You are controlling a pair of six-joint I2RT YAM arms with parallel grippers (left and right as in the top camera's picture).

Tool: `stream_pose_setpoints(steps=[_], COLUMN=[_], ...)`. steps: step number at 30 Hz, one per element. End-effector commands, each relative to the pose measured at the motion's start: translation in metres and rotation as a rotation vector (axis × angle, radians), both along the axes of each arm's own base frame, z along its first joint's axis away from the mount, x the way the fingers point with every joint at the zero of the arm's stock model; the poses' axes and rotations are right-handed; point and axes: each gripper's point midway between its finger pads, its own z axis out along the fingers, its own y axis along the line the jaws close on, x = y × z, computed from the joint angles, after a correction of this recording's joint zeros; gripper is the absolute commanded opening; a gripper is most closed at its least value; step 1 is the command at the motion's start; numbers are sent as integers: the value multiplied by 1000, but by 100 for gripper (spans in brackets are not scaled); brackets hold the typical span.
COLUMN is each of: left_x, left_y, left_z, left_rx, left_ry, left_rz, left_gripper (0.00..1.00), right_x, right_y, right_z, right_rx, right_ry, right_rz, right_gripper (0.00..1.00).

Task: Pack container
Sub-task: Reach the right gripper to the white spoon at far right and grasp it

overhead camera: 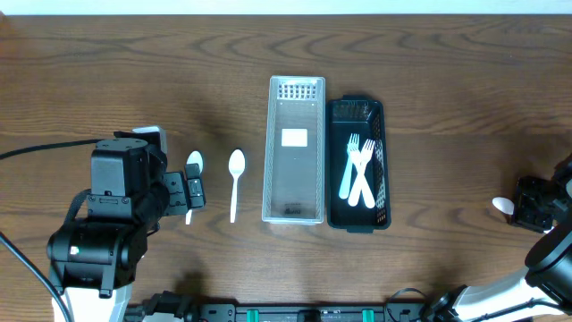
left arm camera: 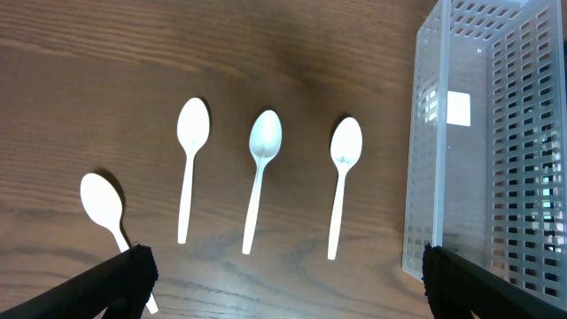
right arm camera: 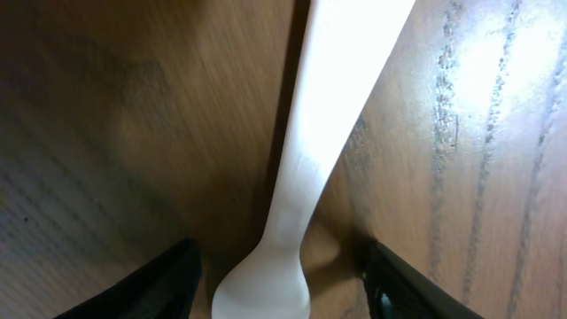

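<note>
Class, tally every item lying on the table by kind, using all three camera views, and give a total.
White plastic spoons: 5
White plastic forks: 3
Clear perforated plastic bin: 1
Black perforated plastic bin: 1
Total: 10

Even light; blurred right-wrist close-up.

A brown table (overhead camera: 107,63) — wood-grained, faintly glossy.
</note>
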Motion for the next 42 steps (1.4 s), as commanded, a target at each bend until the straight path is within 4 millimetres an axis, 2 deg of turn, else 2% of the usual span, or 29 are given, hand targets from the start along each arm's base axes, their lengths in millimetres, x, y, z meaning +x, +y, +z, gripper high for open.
stream_pose_setpoints(steps=[1,11,22,31,42], left_x=[1,1,1,1,1], left_y=[2,2,2,2,2], left_z=[7,7,7,7,7], left_rx=[1,1,1,1,1], left_ry=[-18,-18,-19,-18,-19], left_rz=[13,13,13,13,13], left_gripper=[98,98,98,98,98], right_x=[-10,10,17,15,11], right_y=[13,28,36,38,41], right_z=[-23,-23,-23,-23,-23], right_rx=[27,10,6,13,26], right_ry=[66,48,44,53,70], right_rz=[46,112,142,142,143], right_gripper=[63,66,66,50,44])
